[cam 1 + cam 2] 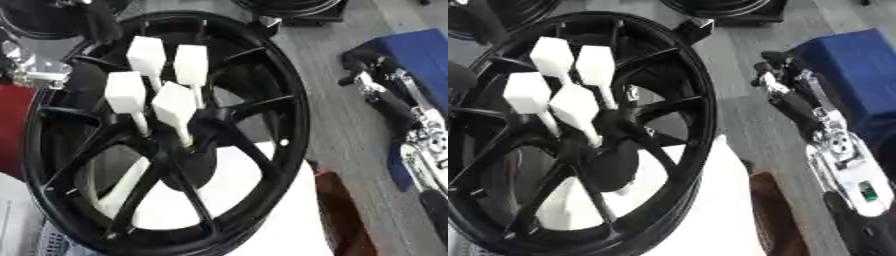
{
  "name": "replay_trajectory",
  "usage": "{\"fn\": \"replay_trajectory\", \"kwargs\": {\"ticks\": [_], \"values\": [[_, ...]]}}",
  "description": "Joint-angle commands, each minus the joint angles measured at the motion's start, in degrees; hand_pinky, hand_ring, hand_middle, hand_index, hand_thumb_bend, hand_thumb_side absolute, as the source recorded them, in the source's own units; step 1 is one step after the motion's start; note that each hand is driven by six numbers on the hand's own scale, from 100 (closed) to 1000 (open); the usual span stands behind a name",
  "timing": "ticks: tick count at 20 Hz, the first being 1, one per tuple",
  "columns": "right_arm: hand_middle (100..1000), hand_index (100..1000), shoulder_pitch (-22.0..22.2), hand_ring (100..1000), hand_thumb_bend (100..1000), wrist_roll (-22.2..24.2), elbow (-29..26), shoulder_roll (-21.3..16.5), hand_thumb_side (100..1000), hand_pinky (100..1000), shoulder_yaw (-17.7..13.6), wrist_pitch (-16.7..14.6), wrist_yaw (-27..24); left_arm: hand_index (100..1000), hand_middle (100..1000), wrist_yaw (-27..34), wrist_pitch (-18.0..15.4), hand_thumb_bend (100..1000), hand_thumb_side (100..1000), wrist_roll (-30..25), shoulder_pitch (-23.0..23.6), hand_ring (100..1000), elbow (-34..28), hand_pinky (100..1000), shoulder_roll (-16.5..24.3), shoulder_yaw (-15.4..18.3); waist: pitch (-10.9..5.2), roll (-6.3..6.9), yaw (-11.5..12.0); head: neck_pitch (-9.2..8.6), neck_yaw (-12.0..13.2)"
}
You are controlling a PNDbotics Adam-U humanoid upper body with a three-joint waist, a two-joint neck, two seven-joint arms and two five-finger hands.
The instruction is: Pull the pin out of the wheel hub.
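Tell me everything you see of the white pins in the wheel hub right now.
Four white pins stand in the hub of the black spoked wheel, clustered close together. Each has a blocky, squarish head on a thin white stem that runs down into the hub. They look like matte plastic. All lean toward the upper left. No hand touches them; the right hand hangs off to the wheel's right.

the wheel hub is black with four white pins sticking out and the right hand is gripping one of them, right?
Not quite. The wheel hub is black and four white pins stick out of it, but the right hand is not gripping one: the right eye view shows it off to the right, clear of the wheel.
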Motion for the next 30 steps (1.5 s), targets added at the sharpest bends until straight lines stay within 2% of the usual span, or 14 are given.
{"fn": "replay_trajectory", "kwargs": {"ticks": [1,6,7,11,18,30], "values": [[711,828,-0.41,656,100,0.16,-0.46,-1.38,430,933,-0.09,-0.08,0.75,819,698,0.37,1.03,414,620,-0.11,-0.54,712,-1.04,775,1.63,0.26,-0.74,-0.27,-0.03,-0.59,0.35],[711,828,-0.41,656,100,0.17,-0.46,-1.36,430,933,-0.09,-0.08,0.78,819,698,0.45,1.39,414,620,-0.15,-0.54,712,-1.26,775,1.61,0.21,-0.73,-0.27,-0.03,-0.58,0.37],[711,829,-0.49,656,100,0.21,-0.46,-1.3,434,933,-0.04,-0.07,0.79,833,724,0.23,1.63,431,592,-0.3,-0.2,729,-0.91,776,1.52,-0.1,-0.52,-0.34,0.01,-0.48,0.65],[711,829,-0.75,656,100,0.4,-0.44,-0.99,436,933,0.14,-0.04,0.91,846,762,-2.16,3.46,440,580,-0.94,0.51,766,1.0,790,0.09,-1.38,-0.01,-0.58,-0.05,-0.31,1.31],[712,829,-0.88,656,100,0.44,-0.56,-0.69,440,933,0.18,-0.05,1.09,846,758,-3.13,4.0,417,581,-1.93,0.83,763,1.33,791,-0.87,-1.71,0.59,-0.86,-0.24,-0.31,1.66],[712,829,-1.02,655,100,0.44,-0.44,-0.17,458,933,0.24,0.01,1.56,860,812,-5.55,3.03,436,547,0.68,1.13,801,1.22,809,-1.35,-1.02,1.73,-0.89,-0.6,-0.89,1.92]]}}
